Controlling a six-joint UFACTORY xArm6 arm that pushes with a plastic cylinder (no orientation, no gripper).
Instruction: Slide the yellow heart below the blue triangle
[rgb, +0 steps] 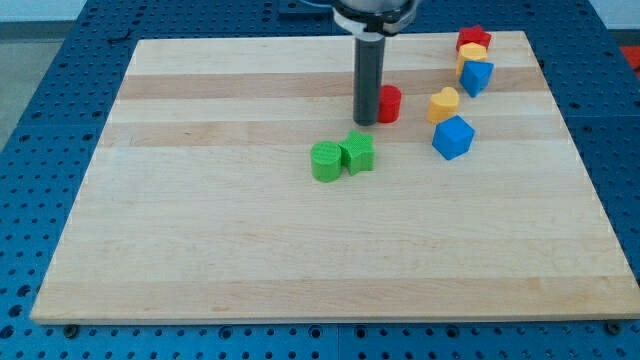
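The yellow heart (443, 104) lies at the view's upper right on the wooden board (250, 250). The blue triangle (476, 76) is just up and right of it, close but apart. My tip (366, 120) stands left of the heart, against the left side of a red cylinder (389, 103) that sits between the tip and the heart. A blue cube (453, 137) lies right below the heart.
A yellow block (472, 52) and a red block (474, 38) sit stacked in a line above the blue triangle, near the board's top right corner. Two green blocks (325, 161) (358, 152) touch each other below my tip. A blue pegboard (60, 80) surrounds the board.
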